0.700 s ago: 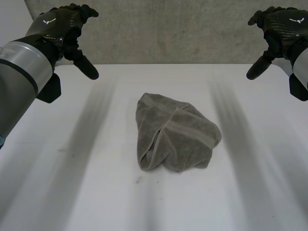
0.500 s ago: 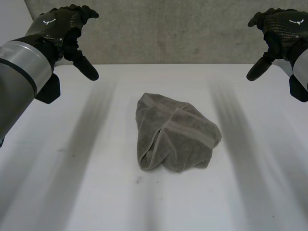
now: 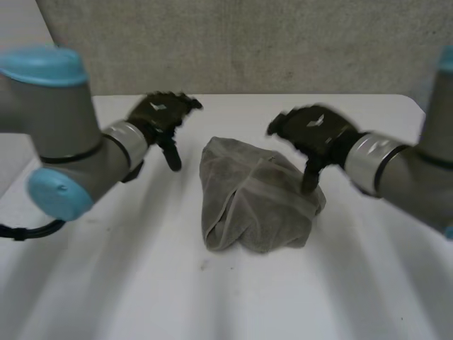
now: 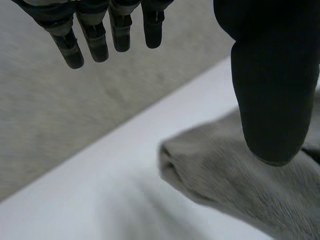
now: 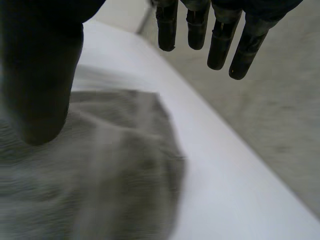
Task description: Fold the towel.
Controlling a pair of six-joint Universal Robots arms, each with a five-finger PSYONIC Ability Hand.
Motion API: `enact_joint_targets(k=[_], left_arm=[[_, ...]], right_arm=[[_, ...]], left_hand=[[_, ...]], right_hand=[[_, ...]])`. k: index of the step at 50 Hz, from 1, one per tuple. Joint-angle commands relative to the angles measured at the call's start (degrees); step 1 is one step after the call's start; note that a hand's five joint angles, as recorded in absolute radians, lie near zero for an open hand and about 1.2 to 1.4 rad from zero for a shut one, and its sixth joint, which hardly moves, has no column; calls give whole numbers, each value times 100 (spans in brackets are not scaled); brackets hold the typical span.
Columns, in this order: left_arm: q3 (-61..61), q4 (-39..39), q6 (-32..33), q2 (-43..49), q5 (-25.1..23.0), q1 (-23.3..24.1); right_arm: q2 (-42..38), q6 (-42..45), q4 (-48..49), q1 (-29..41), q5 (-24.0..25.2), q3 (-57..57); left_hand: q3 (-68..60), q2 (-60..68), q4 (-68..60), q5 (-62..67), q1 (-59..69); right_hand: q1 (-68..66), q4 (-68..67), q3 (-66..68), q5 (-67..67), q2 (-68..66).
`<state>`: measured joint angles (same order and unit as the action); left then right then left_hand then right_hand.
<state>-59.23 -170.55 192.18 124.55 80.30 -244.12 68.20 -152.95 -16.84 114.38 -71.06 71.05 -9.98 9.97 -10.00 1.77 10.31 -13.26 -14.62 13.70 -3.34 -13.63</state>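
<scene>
White surface (image 3: 106, 283) ran back to a rough grey wall (image 3: 248, 42). The towel (image 3: 255, 205) lay at the middle of it, bunched into a grey-brown heap rather than spread flat. The heap was about as long from far to near as from left to right, and a hem band (image 3: 279, 195) crossed its top on a slant. No free corner could be picked out.

The left robot hand (image 3: 161, 117) hung just beside the heap's far left edge, with a strip of bare surface showing between them in the head view. Its fingers (image 4: 95, 37) were straight and spread and its thumb (image 4: 272, 90) pointed down, with nothing held. From its wrist, the towel's folded edge lay beneath the thumb tip.

The right robot hand (image 3: 311, 131) was over the heap's far right shoulder. It was likewise released, its fingers (image 5: 220, 45) straight and its thumb (image 5: 42, 75) pointing down at the cloth. Whether that thumb touched the towel could not be told.

So the towel lay between the two hands. It was to the right of the left one, and under and to the left of the right one, which was the nearer.

The coming move probably turned on that flanking. Each robot hand would need to close inward and downward on its own side of the far edge. The left one had the wider gap to cross. A pinch there could lift and open the heap before any fold was made.
</scene>
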Motion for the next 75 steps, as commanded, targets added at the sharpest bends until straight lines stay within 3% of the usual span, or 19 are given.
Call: enact_joint_targets(k=[1, 9, 12, 16, 17, 18, 19, 22, 34, 44, 45, 46, 47, 49, 50, 52, 60, 70, 75], left_arm=[[771, 4, 126, 1307, -1059, 5], [1361, 21, 319, 2134, -1430, 14], [1388, 21, 521, 2232, -1439, 40], [1388, 21, 768, 2276, -1421, 75], [1388, 30, 864, 2285, -1404, 101], [1388, 30, 952, 2267, -1360, 136], [1388, 30, 952, 2267, -1360, 137], [1397, 21, 1075, 2171, -1229, 198], [276, 144, 576, 126, 353, 260], [-2896, 92, 276, -1852, 433, 137], [-3336, 22, 276, -2125, 425, 111], [-3341, 21, 276, -2127, 425, 110], [-3715, -83, 276, -2397, 416, 67], [-4097, -198, 276, -2690, 398, 14], [-4349, -303, 276, -2916, 381, -21], [-4571, -418, 284, -3147, 381, -21], [-5168, -761, 267, -3858, 398, -30], [-5397, -752, 258, -4254, 442, -83], [-5485, -761, 258, -4448, 433, -215]], right_arm=[[-764, 63, 286, 453, 14, 129], [-1546, 72, 1183, 717, -399, 164], [-1669, 98, 1306, 752, -654, 199], [-1687, 107, 1341, 752, -681, 313], [-1687, 107, 1341, 752, -681, 313], [-1661, 107, 1341, 752, -672, 331], [-1591, 116, 1332, 743, -672, 357], [-1285, 107, 1324, 682, -672, 479], [273, 327, 946, 137, -408, 1131], [704, 2181, -777, -558, -224, 1790], [704, 2303, -812, -575, -215, 1790], [686, 2261, -734, -575, -215, 1746], [686, 2260, -733, -575, -215, 1746], [634, 2033, -392, -575, -189, 1528], [633, 2032, -390, -575, -189, 1526], [467, 1621, 47, -558, -127, 1211], [-446, 863, 533, 399, 233, 52], [-2100, 872, -109, 1024, 506, -1840], [-2917, 898, -548, 1165, 620, -2737]], left_hand=[[-74, 75, -72, -105, 41], [-376, 377, -374, 197, 342], [-1196, 1197, -1194, 1017, 1162], [-2429, 2430, -2427, 2250, 2395], [-3528, 3529, -3526, 3349, 3495], [-4738, 4739, -4736, 4559, 4705], [-4750, 4751, -4748, 4571, 4717], [-6992, 6993, -6991, 6814, 6959], [-7002, 7003, -7000, 6823, 6969], [-7002, 7003, -7000, 6823, 6969], [-7002, 7003, -7000, 6823, 6969], [-7002, 7003, -7000, 6823, 6969], [-7002, 7003, -7000, 6823, 6969], [-7002, 7003, -7000, 6823, 6969], [-7002, 7003, -7000, 6823, 6969], [-7002, 7003, -7000, 6823, 6969], [-7002, 7003, -7000, 6823, 6969], [-7002, 7003, -7000, 6823, 6969], [-7002, 7003, -7000, 6823, 6969]], right_hand=[[326, 462, -370, 334, 363], [326, 462, -370, 334, 363], [-1045, -909, 1001, -1037, -1008], [-4429, -4293, 4385, -4421, -4393], [-4442, -4306, 4399, -4434, -4406], [-5825, -5689, 5781, -5817, -5788], [-6665, -6529, 6621, -6657, -6629], [-6674, -6538, 6630, -6666, -6637], [-6674, -6538, 6630, -6666, -6637], [-6674, -6538, 6630, -6666, -6637], [-6330, -6194, 6286, -6322, -6293], [-4178, -4042, 4134, -4170, -4142], [-4157, -4021, 4113, -4149, -4120], [-1275, -1140, 1232, -1267, -1239], [-1264, -1128, 1220, -1256, -1227], [-173, -37, 129, -165, -137], [-119, 17, 75, -111, -83], [-389, -253, 345, -381, -352], [-1516, -1380, 1472, -1508, -1479]])
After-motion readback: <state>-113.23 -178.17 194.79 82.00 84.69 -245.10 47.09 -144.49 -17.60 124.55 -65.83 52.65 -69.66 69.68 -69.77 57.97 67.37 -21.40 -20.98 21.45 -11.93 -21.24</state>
